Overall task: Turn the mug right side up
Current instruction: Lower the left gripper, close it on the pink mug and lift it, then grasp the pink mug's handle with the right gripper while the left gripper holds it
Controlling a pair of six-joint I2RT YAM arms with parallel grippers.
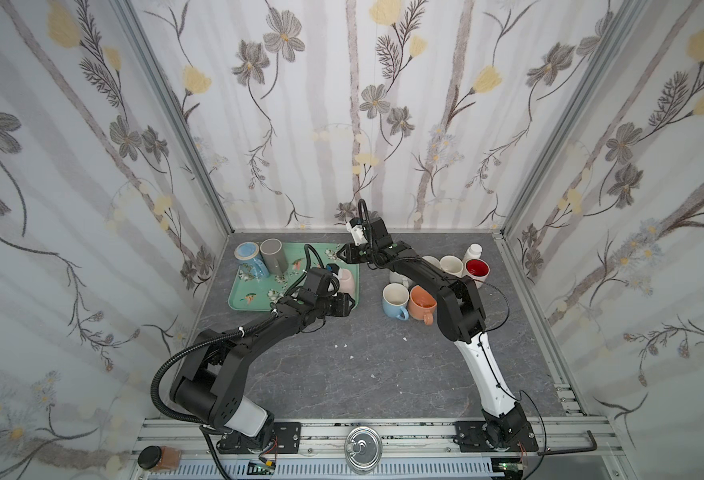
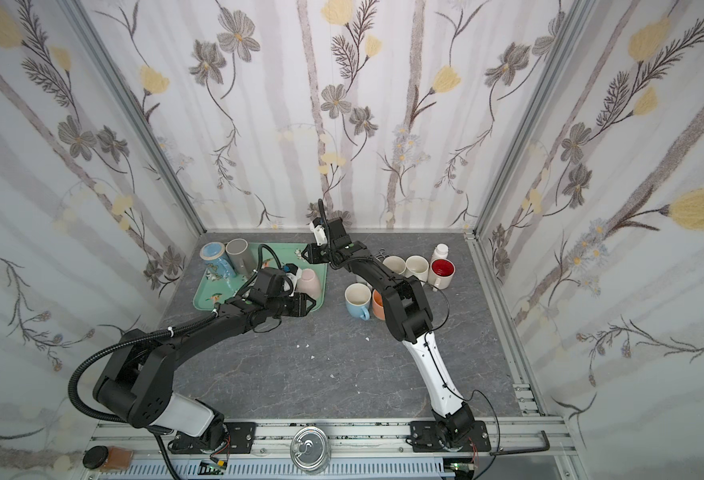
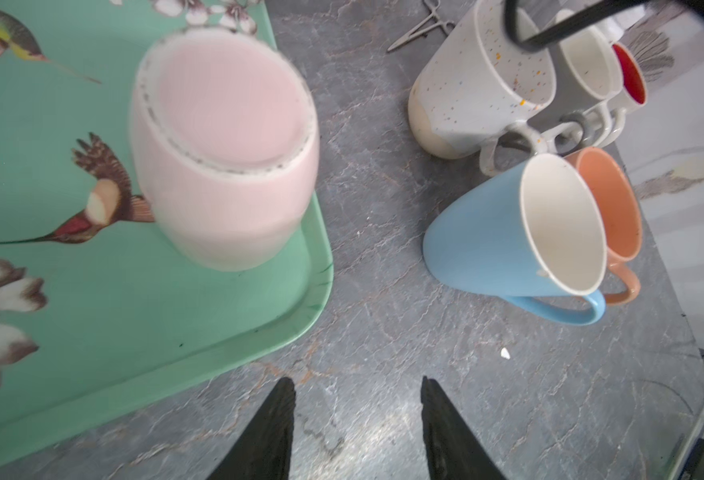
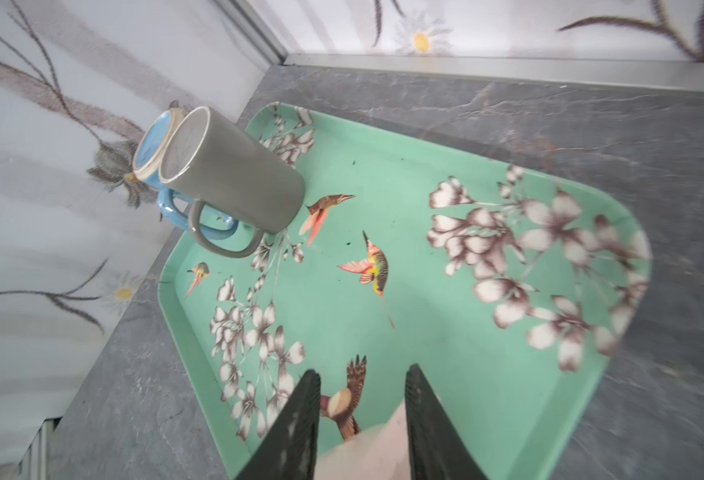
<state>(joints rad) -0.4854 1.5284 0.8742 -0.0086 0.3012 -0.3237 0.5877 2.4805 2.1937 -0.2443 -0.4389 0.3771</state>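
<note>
1. The pink mug (image 3: 225, 149) stands base up on the green tray (image 3: 134, 316), by the tray's right edge and toward its near right corner. In the left wrist view it looks blurred, while the things around it are sharp.
2. The left gripper (image 3: 356, 379) hovers just near of the tray's near right corner. Its jaws are parted and grasp nothing; only bare grey tabletop (image 1: 362, 374) shows between the fingers. It is apart from the pink mug.
3. The right gripper (image 4: 362, 370) reaches across the middle and hangs over the far right part of the tray, above the pink mug. Its jaws are released, and the tray shows through the gap. A blurred patch of the pink mug also shows low between the fingers; contact cannot be told.
4. A grey mug (image 1: 273, 255) and a blue patterned mug (image 1: 248, 259) stand touching at the tray's far left corner.
5. Right of the tray, on the tabletop, a light blue mug (image 1: 395, 301) and an orange mug (image 1: 423, 305) stand mouth up, side by side.
6. Farther back are a speckled mug (image 3: 479, 83), a cream mug (image 1: 451, 266), a red-lined mug (image 1: 477, 268) and a white bottle (image 1: 472, 251).
</note>
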